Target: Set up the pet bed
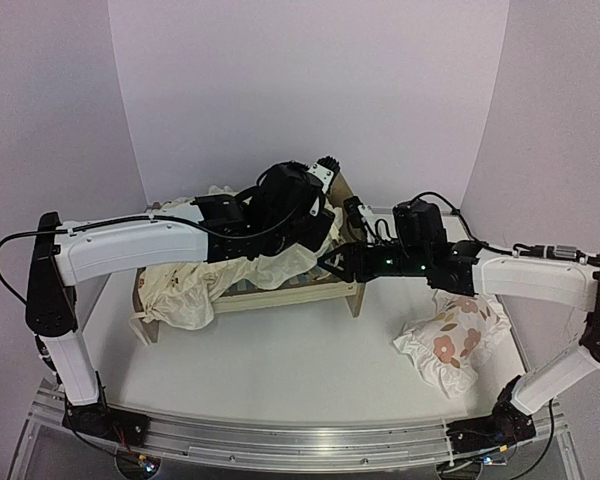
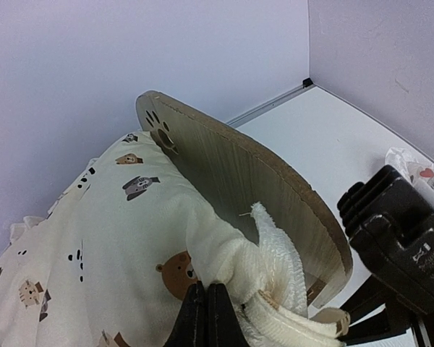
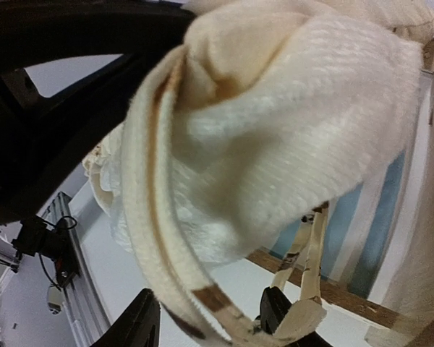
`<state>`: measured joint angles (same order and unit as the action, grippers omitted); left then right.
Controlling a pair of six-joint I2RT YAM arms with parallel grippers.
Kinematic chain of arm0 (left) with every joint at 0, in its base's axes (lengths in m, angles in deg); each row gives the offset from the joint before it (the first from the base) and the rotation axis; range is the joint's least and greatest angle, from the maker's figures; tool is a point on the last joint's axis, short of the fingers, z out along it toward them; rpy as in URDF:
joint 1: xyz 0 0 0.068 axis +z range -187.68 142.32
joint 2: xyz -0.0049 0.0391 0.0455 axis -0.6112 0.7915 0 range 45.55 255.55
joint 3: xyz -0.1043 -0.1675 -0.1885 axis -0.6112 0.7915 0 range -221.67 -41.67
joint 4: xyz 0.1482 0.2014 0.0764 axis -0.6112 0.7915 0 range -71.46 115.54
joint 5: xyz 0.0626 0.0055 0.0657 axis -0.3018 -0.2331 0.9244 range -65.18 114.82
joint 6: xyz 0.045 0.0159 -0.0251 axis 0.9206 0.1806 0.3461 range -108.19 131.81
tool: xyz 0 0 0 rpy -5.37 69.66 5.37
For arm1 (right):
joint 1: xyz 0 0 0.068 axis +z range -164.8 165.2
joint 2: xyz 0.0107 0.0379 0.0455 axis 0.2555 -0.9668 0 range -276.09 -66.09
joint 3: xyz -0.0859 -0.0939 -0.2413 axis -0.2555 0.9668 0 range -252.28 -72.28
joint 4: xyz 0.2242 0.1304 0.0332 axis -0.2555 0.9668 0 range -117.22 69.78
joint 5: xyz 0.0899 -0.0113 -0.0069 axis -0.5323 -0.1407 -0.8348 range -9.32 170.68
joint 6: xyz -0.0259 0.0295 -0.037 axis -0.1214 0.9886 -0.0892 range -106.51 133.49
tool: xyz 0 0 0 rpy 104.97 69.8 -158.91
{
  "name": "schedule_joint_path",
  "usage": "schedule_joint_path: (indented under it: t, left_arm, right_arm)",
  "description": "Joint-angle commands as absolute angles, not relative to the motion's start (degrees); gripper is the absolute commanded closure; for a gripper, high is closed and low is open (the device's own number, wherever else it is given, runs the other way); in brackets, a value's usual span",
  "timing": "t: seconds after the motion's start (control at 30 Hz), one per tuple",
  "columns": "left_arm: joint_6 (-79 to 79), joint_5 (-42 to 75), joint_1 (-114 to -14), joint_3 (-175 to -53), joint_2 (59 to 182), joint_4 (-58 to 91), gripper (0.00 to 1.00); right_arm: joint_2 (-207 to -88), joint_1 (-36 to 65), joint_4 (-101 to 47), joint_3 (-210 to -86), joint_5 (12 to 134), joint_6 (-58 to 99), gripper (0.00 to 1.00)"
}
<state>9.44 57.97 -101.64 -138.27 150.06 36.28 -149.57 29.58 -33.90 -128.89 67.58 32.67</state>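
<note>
- My left gripper (image 2: 207,318), pressed together, pinches the cream animal-print sheet (image 2: 94,238), holding it over the light-wood, paw-cutout pet bed (image 1: 290,296) at two o'clock.
- My right gripper (image 3: 210,322), half-spread at the bed's three o'clock, straddles the sheet's corner, likely to pull it flat.

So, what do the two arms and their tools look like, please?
Both arms have long white links, the left arm and the right arm, with black joints and black bases. Thin black cables loop along them. The left tool and right tool have black fingers.
</note>
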Motion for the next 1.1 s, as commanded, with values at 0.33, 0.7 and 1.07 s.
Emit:
schedule_joint_path:
  t: [0.33, 0.7, 1.07]
  left_arm:
    - [10.7, 58.4, -100.1, -140.9, 146.5, 35.8, 1.0]
    - [10.1, 57.9, -100.0, -140.9, 146.7, 36.5, 1.0]
    - [9.5, 57.1, -100.0, -139.8, 146.6, 36.9, 1.0]
  right_arm:
    - [-144.8, 29.6, -27.5, -135.0, 29.8, 43.4, 0.42]
    - [-137.7, 29.4, -12.5, -137.1, 37.3, 35.6, 0.32]
    - [-137.5, 29.4, -6.9, -133.1, 76.2, 21.4, 0.48]
